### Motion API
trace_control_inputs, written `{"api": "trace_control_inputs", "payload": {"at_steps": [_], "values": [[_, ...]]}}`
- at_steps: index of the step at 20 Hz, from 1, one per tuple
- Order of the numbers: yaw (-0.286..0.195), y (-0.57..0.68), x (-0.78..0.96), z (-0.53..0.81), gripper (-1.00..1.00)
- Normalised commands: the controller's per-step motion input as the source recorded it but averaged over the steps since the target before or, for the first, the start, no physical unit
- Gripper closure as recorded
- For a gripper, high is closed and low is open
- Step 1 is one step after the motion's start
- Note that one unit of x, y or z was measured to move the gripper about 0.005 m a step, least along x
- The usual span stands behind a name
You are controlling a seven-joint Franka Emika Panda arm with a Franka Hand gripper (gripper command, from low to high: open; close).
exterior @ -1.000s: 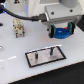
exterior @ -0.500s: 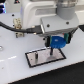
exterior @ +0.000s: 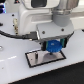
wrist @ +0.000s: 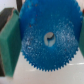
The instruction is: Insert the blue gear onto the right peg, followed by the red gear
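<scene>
Blue gear (exterior: 53, 46): held in the end effector, right of the middle of the exterior frame, above the right end of the plate. In the wrist view the gear (wrist: 49, 39) fills most of the frame, face toward the camera, with its central hole near the middle and its teeth along the lower edge.
End effector (exterior: 54, 46): clamped on the blue gear. In the wrist view one green pad (wrist: 9, 42) presses on the gear's rim at the left edge of the frame, and a second one (wrist: 81, 41) shows at the right edge.
Plate (exterior: 36, 59): light grey rectangle with a black rim, lying flat on the tabletop in the lower middle of the exterior frame. Its right end lies under the gear.
Right peg: hidden behind the gear and the end effector, so I cannot tell if the gear touches it.
Red gear: I cannot find it in either view.
Tabletop (exterior: 15, 72): white, it carries the plate.
Arm (exterior: 47, 15): white body in the upper part of the exterior frame, with a dark cable (exterior: 17, 35) crossing at the left.
</scene>
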Motion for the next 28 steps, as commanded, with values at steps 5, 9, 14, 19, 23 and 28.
{"api": "trace_control_inputs", "payload": {"at_steps": [5, 9, 14, 19, 23, 28], "values": [[0.000, -0.17, 0.23, 0.15, 1.00], [0.000, -0.05, 0.36, -0.02, 1.00], [0.000, 0.00, 0.42, 0.15, 1.00], [0.000, -0.10, 0.25, 0.24, 1.00], [0.000, -0.10, 0.29, 0.13, 1.00], [0.000, -0.01, 0.33, 0.03, 1.00]]}}
